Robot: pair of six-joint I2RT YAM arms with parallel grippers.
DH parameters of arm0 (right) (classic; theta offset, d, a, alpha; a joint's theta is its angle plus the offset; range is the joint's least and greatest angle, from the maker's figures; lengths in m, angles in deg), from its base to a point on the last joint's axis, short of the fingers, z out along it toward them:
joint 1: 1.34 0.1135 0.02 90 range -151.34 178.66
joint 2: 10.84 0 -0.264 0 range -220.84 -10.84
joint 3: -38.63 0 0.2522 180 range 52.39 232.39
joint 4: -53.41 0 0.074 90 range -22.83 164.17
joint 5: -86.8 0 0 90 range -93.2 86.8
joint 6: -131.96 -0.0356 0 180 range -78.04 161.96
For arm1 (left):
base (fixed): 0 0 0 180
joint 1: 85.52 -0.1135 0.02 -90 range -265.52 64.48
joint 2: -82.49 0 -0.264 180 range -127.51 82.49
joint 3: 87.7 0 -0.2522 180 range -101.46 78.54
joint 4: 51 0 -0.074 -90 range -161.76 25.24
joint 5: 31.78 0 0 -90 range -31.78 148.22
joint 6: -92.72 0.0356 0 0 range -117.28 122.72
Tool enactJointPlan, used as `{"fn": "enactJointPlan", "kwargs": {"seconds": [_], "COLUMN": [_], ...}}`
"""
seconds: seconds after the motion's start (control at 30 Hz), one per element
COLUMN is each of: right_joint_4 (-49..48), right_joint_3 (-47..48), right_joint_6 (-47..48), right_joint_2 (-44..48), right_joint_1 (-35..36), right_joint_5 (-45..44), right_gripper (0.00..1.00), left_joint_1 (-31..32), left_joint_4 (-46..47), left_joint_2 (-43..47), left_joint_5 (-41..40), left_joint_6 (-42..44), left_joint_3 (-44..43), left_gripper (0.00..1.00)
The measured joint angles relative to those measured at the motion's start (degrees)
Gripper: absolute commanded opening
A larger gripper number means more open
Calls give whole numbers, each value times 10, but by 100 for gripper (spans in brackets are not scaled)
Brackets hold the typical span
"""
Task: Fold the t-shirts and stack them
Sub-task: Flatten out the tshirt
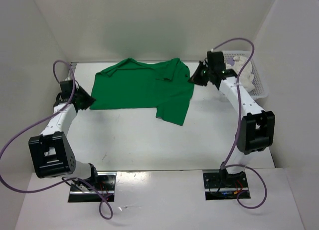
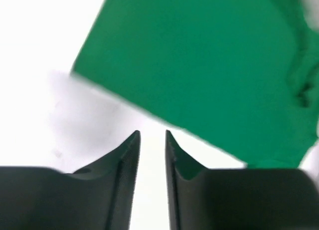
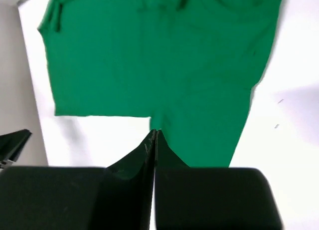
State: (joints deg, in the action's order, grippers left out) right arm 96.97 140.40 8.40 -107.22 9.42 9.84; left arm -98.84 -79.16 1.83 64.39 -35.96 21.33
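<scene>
The bright green t-shirt [image 1: 142, 88] lies spread on the white table, with one part reaching toward the front on its right side. It also shows in the left wrist view [image 2: 199, 65] and the right wrist view [image 3: 159, 60]. My left gripper [image 1: 88, 103] [image 2: 153, 135] is open with a narrow gap and empty, just off the shirt's front left corner. My right gripper [image 1: 192, 80] [image 3: 154, 132] is shut and empty, raised by the shirt's right edge. A white/cream cloth [image 1: 245, 70] lies in the basket. The lavender shirt is out of view.
The white perforated basket [image 1: 261, 88] stands at the back right, close behind my right arm. White walls close in the table on the left, back and right. The arm bases sit at the near edge.
</scene>
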Motion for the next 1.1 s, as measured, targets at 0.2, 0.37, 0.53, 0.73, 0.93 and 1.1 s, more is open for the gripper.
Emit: {"fn": "enactJointPlan", "kwargs": {"seconds": [0.2, 0.37, 0.53, 0.73, 0.93, 1.1], "right_joint_4": [-40, -43, -68, -73, -95, -131], "right_joint_3": [-239, -343, -405, -434, -465, -481], "right_joint_6": [-15, -25, -44, -66, -99, -122], "right_joint_2": [44, 118, 190, 200, 216, 187], "right_joint_1": [15, 16, 16, 16, 16, 16], "right_joint_5": [6, -1, 7, 10, 11, 12], "right_gripper": [7, 30, 35, 43, 55, 57], "left_joint_1": [-47, -66, -68, -68, -68, -68], "left_joint_4": [36, 101, 157, 219, 246, 251], "left_joint_2": [-63, -92, -136, -177, -194, -204], "left_joint_5": [16, 14, 10, 13, 3, 2], "left_joint_6": [-60, -143, -192, -236, -258, -259], "left_joint_3": [77, 113, 114, 106, 106, 99], "left_gripper": [46, 49, 47, 38, 19, 0]}}
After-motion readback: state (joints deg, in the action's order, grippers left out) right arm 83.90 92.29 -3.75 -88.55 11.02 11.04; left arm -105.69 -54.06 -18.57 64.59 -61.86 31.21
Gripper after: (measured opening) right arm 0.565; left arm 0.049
